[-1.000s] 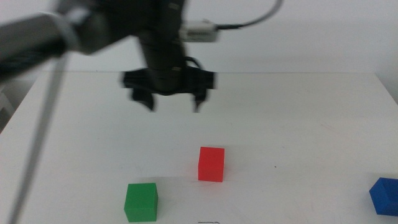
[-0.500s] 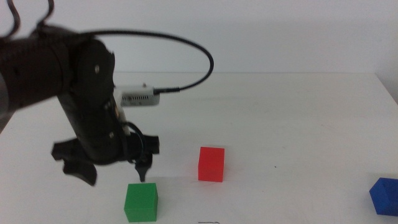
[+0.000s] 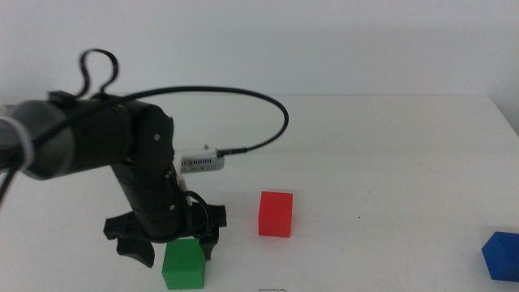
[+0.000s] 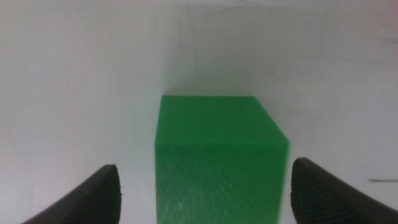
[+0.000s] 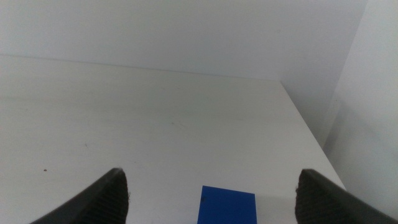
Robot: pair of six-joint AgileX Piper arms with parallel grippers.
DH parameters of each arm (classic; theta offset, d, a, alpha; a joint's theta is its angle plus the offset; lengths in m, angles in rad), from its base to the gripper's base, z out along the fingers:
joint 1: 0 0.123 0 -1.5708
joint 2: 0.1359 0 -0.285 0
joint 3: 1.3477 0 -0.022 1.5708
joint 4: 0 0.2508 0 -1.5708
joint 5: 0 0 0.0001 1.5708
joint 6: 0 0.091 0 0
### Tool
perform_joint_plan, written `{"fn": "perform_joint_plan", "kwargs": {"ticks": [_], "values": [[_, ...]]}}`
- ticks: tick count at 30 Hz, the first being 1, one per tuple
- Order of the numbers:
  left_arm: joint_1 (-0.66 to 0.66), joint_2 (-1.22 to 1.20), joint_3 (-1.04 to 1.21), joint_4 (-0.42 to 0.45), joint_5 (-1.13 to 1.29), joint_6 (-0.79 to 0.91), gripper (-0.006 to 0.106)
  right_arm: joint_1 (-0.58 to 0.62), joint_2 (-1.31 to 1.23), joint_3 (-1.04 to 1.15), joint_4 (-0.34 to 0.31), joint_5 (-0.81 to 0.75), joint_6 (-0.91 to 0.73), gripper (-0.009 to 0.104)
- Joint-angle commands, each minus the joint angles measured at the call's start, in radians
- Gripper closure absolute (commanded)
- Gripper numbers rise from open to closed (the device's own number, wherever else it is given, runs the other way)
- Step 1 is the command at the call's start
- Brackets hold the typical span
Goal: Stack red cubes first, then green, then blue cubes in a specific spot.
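Here a plain white table runs back to a bare pale wall, its far edge a straight line and its right edge meeting a pale side wall in the right wrist view. The red cube makes the handiest landmark: it sits upright on bare tabletop, alone, with nothing on it. The green cube lies to its left and nearer the camera, apart from it, also flat on the table. The blue cube sits far to the red cube's right, close to the table's right edge and partly cut off by the frame. The left gripper has its dark arm reaching in left of the red cube, with a cable looping over it; its jaws are spread wide, one on either side of the green cube with clear gaps to both, touching neither face. The right gripper is out of the middle view; it is held with jaws part open, facing almost level toward the blue cube, holding nothing.
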Motion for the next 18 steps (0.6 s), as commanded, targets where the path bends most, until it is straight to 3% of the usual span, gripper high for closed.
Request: {"fn": "perform_joint_plan", "kwargs": {"ticks": [1,5,8,18], "values": [[-0.005,-0.007,-0.018,-0.014,-0.013,0.009,0.007,-0.006,-0.019,-0.018,-0.012,-0.080,-0.009,0.013],[-0.005,0.036,-0.018,-0.031,-0.038,0.059,0.011,-0.006,-0.019,-0.018,-0.012,-0.080,-0.009,0.013],[-0.005,0.052,-0.018,-0.044,-0.040,0.079,0.021,-0.006,-0.019,-0.018,-0.012,-0.080,-0.009,0.013],[-0.005,0.007,-0.073,-0.004,0.051,0.073,0.087,-0.006,-0.019,-0.018,-0.012,-0.080,-0.009,0.013]]}}
